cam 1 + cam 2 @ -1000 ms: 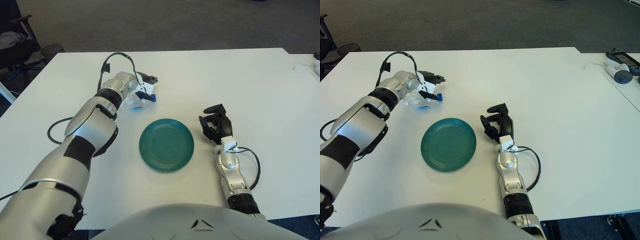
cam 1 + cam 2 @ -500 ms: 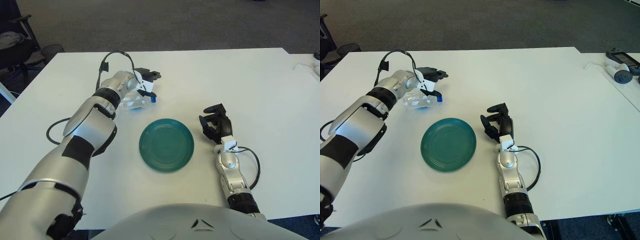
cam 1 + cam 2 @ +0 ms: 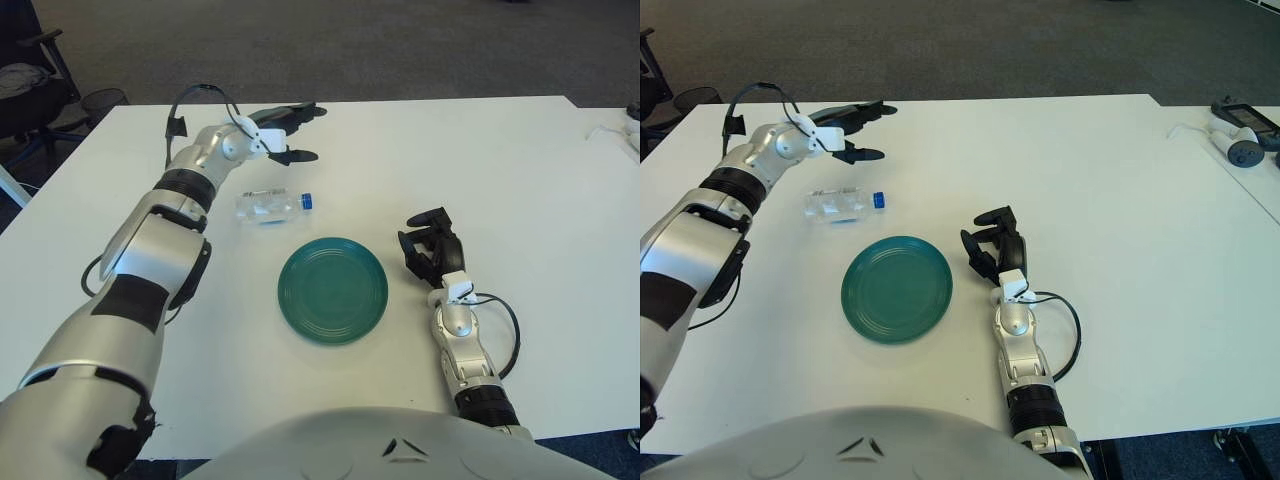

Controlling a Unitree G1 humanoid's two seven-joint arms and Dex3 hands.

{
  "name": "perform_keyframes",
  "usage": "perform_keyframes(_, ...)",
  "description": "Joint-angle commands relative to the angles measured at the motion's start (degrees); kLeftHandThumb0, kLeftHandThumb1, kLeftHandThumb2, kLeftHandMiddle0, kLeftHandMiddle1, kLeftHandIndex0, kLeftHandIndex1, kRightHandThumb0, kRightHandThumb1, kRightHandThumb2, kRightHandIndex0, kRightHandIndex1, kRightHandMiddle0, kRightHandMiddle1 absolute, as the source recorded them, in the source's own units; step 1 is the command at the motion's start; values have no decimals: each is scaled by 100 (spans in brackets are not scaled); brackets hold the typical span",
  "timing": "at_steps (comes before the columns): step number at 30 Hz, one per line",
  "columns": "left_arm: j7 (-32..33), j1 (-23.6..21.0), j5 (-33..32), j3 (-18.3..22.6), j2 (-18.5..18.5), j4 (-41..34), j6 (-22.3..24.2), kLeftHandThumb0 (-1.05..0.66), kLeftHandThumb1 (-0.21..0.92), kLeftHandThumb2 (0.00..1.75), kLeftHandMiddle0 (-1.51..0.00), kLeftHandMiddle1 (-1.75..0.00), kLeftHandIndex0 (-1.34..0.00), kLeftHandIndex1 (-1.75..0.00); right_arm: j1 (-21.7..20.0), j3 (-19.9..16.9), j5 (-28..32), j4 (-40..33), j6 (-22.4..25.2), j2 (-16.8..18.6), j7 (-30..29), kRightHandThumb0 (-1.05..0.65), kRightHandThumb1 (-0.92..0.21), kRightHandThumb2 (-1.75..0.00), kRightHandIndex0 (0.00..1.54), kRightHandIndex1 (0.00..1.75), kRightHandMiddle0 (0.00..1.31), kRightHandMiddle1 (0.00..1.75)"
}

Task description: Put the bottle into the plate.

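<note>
Left hand let go, lifted to upper left, fingers spread — bottle lies on worktop, still outside plate.

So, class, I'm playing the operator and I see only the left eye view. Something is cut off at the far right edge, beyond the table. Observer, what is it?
Observer: The right eye view shows it whole: a grey-and-white handheld device, with a dark flat gadget just behind it.
Operator: Do they sit on the same table as the plate?
Observer: No. A dark gap runs diagonally along the main table's right edge, and both things lie on a second white table past that gap.
</note>
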Motion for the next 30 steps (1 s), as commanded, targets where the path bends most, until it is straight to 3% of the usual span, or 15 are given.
perform_keyframes(1, -326, 166, -273, 191, 39, -107, -8, -94, 92, 49, -5, -1, 0, -34, 383, -33, 111, 701, 356, 41, 56, 0, -92, -37, 40, 134, 24, 169)
perform_keyframes(10, -644, 304, -496, 328, 113, -292, -88, -93, 92, 56, -11, -3, 0, -33, 384, -50, 192, 777, 245, 80, 95, 0, -92, -36, 41, 132, 26, 168)
perform_keyframes(17, -1062, 288, -322, 210, 415, -459, 90, -93, 92, 58, -11, -1, 0, -26, 364, -43, 177, 841, 195, 72, 85, 0, -92, -36, 41, 132, 27, 168)
perform_keyframes(21, -1300, 193, -111, 37, 490, -486, 397, -95, 92, 53, -7, 0, 0, -20, 380, -47, 198, 839, 161, 61, 112, 0, -92, -35, 42, 132, 27, 167)
perform_keyframes(25, -1318, 98, 329, -287, 520, -469, 776, -102, 92, 40, -1, 0, 0, -5, 380, -63, 219, 867, 117, 60, 112, 0, -92, -35, 41, 132, 27, 167)
perform_keyframes(30, -1193, 159, 851, -671, 519, -657, 1043, -104, 92, 23, 0, 0, 0, -1, 380, -56, 174, 877, 114, 39, 86, 0, -92, -35, 41, 132, 27, 167)
